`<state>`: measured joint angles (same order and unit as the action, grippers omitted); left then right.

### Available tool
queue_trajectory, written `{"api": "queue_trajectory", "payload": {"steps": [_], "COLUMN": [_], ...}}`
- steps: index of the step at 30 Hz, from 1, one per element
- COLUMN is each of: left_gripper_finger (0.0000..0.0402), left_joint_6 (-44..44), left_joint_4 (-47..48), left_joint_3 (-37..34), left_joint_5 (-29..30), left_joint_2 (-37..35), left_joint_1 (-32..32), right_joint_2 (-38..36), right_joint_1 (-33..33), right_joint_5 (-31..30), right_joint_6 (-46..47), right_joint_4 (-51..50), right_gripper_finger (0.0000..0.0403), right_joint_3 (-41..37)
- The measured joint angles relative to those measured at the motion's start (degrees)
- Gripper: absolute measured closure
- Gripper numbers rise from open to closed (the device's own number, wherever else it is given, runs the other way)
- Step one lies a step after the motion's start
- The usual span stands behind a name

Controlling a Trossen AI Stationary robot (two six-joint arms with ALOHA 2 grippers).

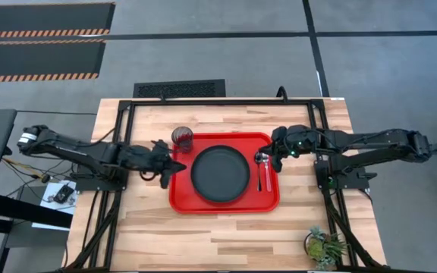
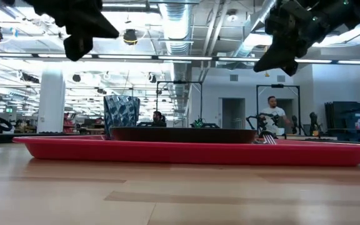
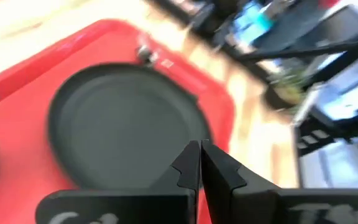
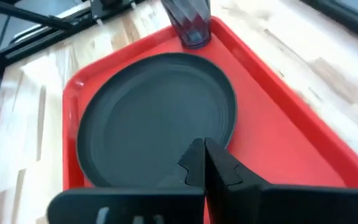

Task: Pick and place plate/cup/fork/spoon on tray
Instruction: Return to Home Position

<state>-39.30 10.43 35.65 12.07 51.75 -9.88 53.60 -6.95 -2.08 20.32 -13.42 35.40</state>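
Observation:
The red tray (image 1: 180,199) lies at the table's middle. The black plate (image 1: 220,174) rests flat in its centre. The smoky cup (image 1: 182,137) stands upright in the tray's far left corner. The spoon (image 1: 259,161) and the red-handled fork (image 1: 268,177) lie side by side on the tray, right of the plate. My left gripper (image 1: 177,166) is shut and empty above the tray's left edge. My right gripper (image 1: 277,154) is shut and empty above the tray's right edge, near the spoon and fork. Both hang well above the tray in the low view (image 2: 80,37) (image 2: 280,59).
A small potted plant (image 1: 323,247) stands at the table's near right corner. Bare wood lies on the near side of the tray. People stand in the room beyond the table.

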Motion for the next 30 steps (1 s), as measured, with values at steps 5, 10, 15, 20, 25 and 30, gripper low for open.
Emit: {"api": "queue_trajectory", "payload": {"steps": [5, 10, 15, 20, 25, 30], "left_gripper_finger": [0.0401, 0.0401, 0.0401, 0.0401, 0.0401, 0.0401], "left_joint_6": [4.21, 9.73, 12.14, 10.28, 20.4, 24.61], "left_joint_4": [-9.65, -10.02, -1.27, 3.16, 0.41, -5.46], "left_joint_3": [-7.49, -10.7, -10.68, -10.63, -10.64, -12.39], "left_joint_5": [-4.25, -5.57, -0.86, 3.02, 1.83, 0.21], "left_joint_2": [-6.67, -12.68, -17.38, -20.63, -22.82, -24.74], "left_joint_1": [2.21, 4.48, 6.03, 5.67, 5.45, 6.13], "right_joint_2": [0.0, 0.0, -0.56, -2.42, -5.93, -10.99], "right_joint_1": [0.77, 2.42, 2.31, 2.31, 1.89, 0.4], "right_joint_5": [0.3, 1.24, 5.91, 6.11, 6.11, 6.24], "right_joint_6": [-8.05, -13.69, -13.92, -14.55, -17.17, -15.56], "right_joint_4": [4.32, 10.48, 14.08, 14.16, 18.37, 29.2], "right_gripper_finger": [0.0392, 0.0395, 0.0399, 0.04, 0.04, 0.04], "right_joint_3": [-0.02, -0.02, -0.02, -0.02, -2.64, -10.89]}}
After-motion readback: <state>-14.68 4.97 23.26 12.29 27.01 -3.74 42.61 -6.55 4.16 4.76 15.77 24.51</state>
